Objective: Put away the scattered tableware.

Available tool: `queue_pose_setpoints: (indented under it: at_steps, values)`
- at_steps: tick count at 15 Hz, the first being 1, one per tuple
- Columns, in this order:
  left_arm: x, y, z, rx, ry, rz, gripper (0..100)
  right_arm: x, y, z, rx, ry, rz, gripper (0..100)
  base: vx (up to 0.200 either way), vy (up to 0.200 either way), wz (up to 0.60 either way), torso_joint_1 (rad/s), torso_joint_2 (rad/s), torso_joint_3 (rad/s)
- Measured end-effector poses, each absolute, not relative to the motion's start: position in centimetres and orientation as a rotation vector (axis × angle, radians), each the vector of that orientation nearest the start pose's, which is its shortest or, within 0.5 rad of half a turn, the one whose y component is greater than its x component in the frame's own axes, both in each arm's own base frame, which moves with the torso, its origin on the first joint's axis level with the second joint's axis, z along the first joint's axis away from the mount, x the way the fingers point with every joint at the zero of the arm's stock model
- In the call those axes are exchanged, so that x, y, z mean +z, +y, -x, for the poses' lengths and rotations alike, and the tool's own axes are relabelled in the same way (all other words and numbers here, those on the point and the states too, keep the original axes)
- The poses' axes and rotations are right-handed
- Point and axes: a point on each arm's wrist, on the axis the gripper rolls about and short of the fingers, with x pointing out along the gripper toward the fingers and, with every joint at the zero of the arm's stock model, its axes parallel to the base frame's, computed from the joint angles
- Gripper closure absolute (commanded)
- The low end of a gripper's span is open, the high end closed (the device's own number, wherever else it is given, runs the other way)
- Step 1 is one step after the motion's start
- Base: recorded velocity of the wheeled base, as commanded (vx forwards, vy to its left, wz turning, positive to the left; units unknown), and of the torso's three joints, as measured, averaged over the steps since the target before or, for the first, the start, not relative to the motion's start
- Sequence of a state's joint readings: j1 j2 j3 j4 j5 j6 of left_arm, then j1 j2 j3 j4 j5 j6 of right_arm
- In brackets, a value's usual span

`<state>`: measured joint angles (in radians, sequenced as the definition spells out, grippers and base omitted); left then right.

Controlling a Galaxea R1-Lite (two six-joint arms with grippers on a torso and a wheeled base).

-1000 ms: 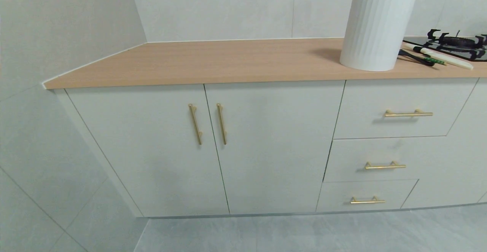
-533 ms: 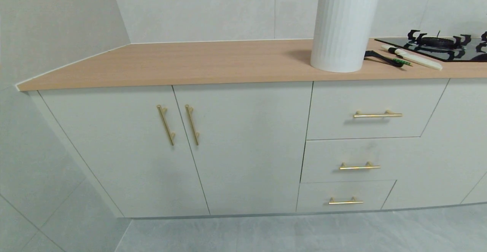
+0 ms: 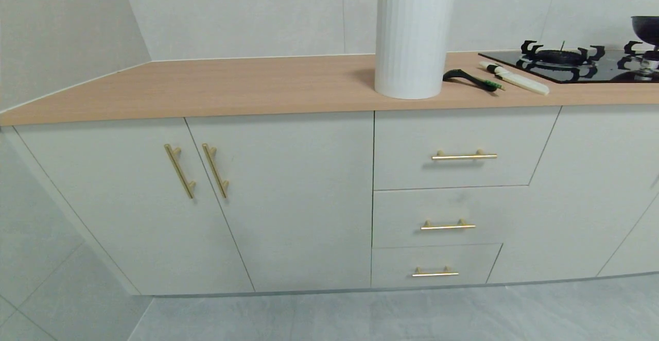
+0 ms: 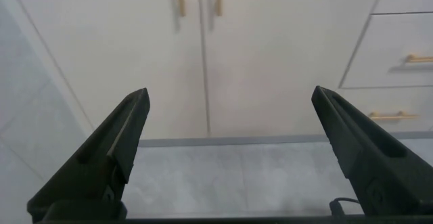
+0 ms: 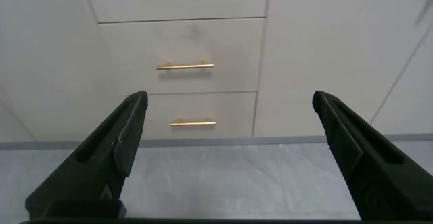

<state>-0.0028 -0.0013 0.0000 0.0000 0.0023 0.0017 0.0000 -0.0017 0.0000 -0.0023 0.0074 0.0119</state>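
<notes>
Tableware (image 3: 515, 79) is above your arms and to the right. Your left fingers (image 4: 111, 146) and right fingers (image 5: 111, 146) are spread wide, empty, low before the cupboard fronts. The right arm is nearer, I judge. The pieces lie on the tabletop (image 3: 257, 83) beside the white ribbed holder (image 3: 414, 42), pointing far-left to near-right.

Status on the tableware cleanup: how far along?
Done: nothing visible. The black-handled utensil and the white utensil lie loose on the countertop beside the white ribbed container. In hand: nothing; the left gripper and right gripper are open and empty, low before the cabinet. Left: pick up the utensils and stow them, presumably in the container.
</notes>
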Motion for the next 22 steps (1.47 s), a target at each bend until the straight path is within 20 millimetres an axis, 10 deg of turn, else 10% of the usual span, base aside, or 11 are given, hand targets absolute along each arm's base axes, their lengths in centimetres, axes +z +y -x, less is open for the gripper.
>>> queue_pose_setpoints:
  at_steps: [22]
  values:
    - [7.55, 0.01, 2.29, 0.0, -0.001, -0.001, 0, 7.57, 0.02, 2.29, 0.008, -0.004, -0.01, 0, 0.027, 0.0, 0.0, 0.0, 0.0, 0.0]
